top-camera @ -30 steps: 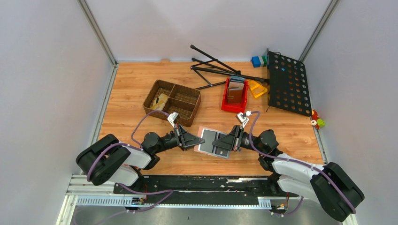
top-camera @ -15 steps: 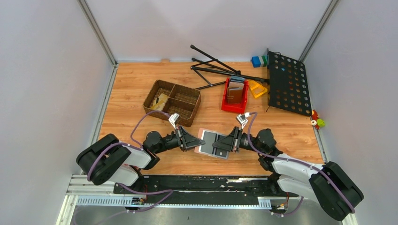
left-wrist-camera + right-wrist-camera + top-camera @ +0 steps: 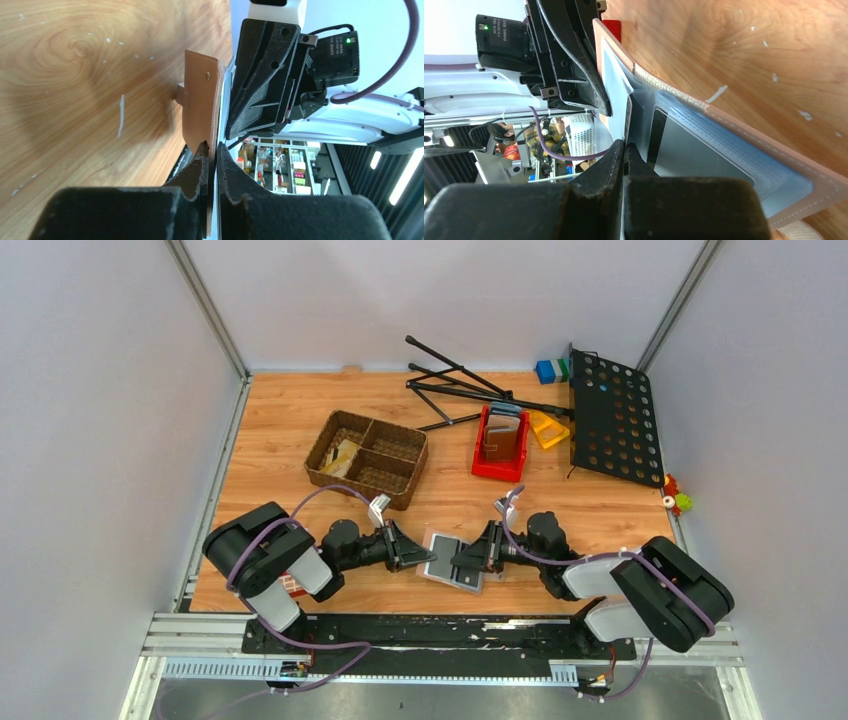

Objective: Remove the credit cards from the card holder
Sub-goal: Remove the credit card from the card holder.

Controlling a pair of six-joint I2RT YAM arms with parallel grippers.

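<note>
The card holder [image 3: 444,548] hangs open low over the table near its front edge, taupe-brown outside [image 3: 200,100] and light grey inside [image 3: 724,145]. My left gripper [image 3: 424,555] is shut on its left flap, whose brown edge is pinched between the jaws [image 3: 212,150]. From the right, my right gripper [image 3: 463,562] is shut at the fold [image 3: 624,146] on a thin dark credit card [image 3: 628,120] seen edge-on. A silvery grey credit card [image 3: 694,157] sits in the right half's slot.
A wicker basket [image 3: 367,458] stands behind the left arm. Behind the right arm is a red bin [image 3: 498,445] holding wallets. At the back lie black tripod legs [image 3: 460,385], a perforated black panel [image 3: 612,418], coloured blocks [image 3: 550,370] and a yellow piece [image 3: 548,428].
Both arms have folded lower and drawn toward the near edge, bringing the open card holder down and nearer with them. Both grips are unchanged.
</note>
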